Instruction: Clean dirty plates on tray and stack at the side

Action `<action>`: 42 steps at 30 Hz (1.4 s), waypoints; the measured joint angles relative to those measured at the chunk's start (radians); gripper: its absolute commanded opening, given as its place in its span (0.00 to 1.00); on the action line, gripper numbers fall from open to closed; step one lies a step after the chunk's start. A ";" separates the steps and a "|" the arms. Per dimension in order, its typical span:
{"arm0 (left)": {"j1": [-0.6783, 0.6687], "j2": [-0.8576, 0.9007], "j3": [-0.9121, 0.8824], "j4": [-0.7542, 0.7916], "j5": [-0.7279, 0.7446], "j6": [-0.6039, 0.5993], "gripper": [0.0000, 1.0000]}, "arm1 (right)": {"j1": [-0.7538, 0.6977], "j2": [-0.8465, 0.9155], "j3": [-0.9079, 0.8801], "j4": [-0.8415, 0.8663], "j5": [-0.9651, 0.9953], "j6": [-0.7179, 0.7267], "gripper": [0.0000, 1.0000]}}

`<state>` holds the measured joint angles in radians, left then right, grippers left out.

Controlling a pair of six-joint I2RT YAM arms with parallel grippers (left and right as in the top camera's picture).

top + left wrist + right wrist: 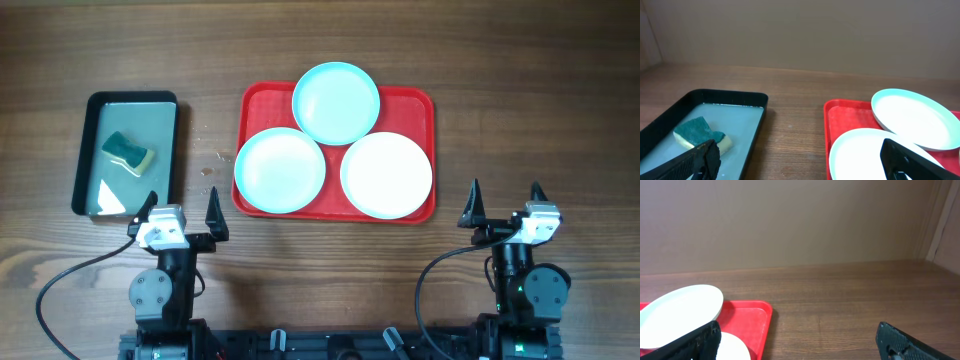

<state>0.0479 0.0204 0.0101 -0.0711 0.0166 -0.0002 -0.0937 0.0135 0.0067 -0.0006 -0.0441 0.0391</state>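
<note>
The red tray (257, 103) lies at mid-table with three plates on it. One aqua plate (336, 102) sits at the back, resting on the other two. A second aqua plate (280, 170) is front left and the white plate (387, 174) is front right. My left gripper (183, 209) is open and empty near the table's front, left of the tray. My right gripper (505, 199) is open and empty, right of the tray. The left wrist view shows the tray (831, 120) and two plates (912, 117) (865, 157). The right wrist view shows the tray's corner (752, 317).
A dark narrow tray (94, 108) with pale water stands at the left and holds a green and yellow sponge (128, 153). It also shows in the left wrist view (735, 95) with the sponge (700, 132). Small specks lie on the wood near the red tray's left edge (211, 165).
</note>
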 measured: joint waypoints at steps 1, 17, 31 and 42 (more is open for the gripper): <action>0.000 0.000 0.000 0.000 0.000 0.000 1.00 | 0.000 0.000 0.000 0.000 0.000 0.000 1.00; 0.000 0.000 0.000 0.000 0.000 0.000 1.00 | 0.000 0.000 0.000 0.000 0.000 0.000 1.00; 0.000 0.000 0.000 0.000 0.000 0.000 1.00 | 0.000 0.000 0.000 0.000 0.000 0.000 1.00; 0.002 0.001 -0.005 0.235 0.467 -0.131 1.00 | 0.000 0.000 0.000 0.000 0.000 0.000 1.00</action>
<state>0.0502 0.0212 0.0051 0.1638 0.4835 -0.1310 -0.0937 0.0135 0.0067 -0.0010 -0.0441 0.0391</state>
